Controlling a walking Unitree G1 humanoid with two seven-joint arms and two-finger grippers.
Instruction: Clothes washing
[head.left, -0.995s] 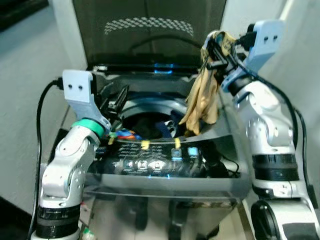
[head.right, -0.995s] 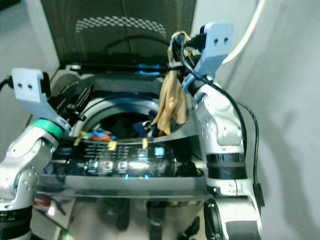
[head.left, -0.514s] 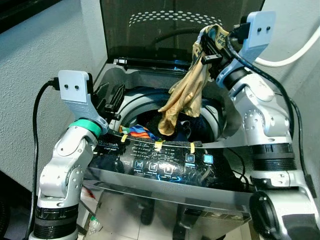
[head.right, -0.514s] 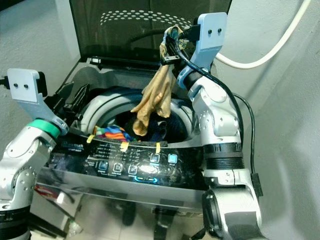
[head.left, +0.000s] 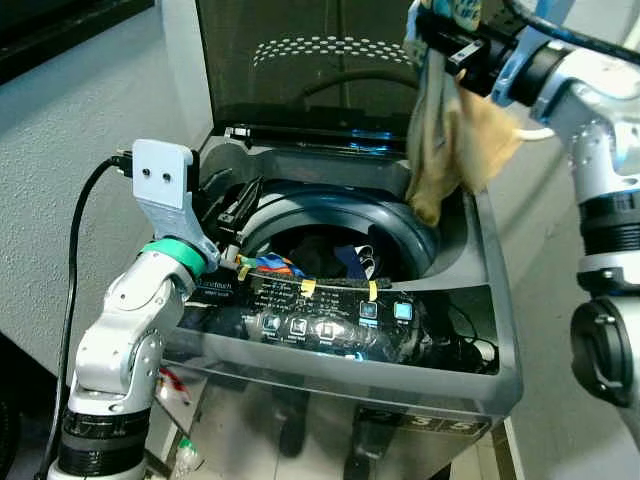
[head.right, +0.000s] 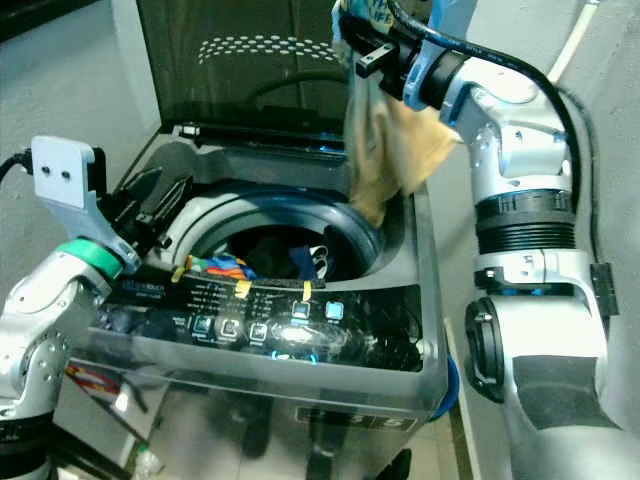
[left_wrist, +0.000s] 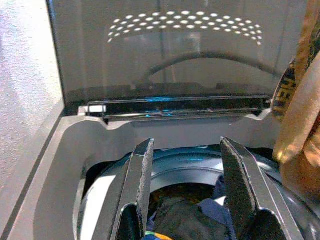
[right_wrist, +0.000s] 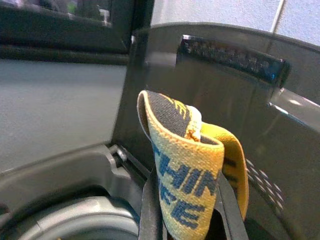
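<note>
Eye views: right gripper (head.right: 372, 55) is clamped on tan garment (head.left: 450, 140), held high over rear right rim of washing machine (head.left: 480, 330); cloth hangs beside drum opening (head.left: 330, 235), not over it. Left gripper (head.left: 235, 205) rests at left rim.
L wrist: fingers (left_wrist: 137, 180) spread, nothing held.
R wrist: waistband (right_wrist: 187, 165) pinched between fingers.
Judgement: shift arm inward to centre hem over drum before release

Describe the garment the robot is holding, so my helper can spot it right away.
Start at the open top-loading washing machine. Above its right rear corner, the right claw grips a tan garment that hangs limp. Unlike the dark and striped clothes in the drum, it has a yellow waistband with blue lettering.
</note>
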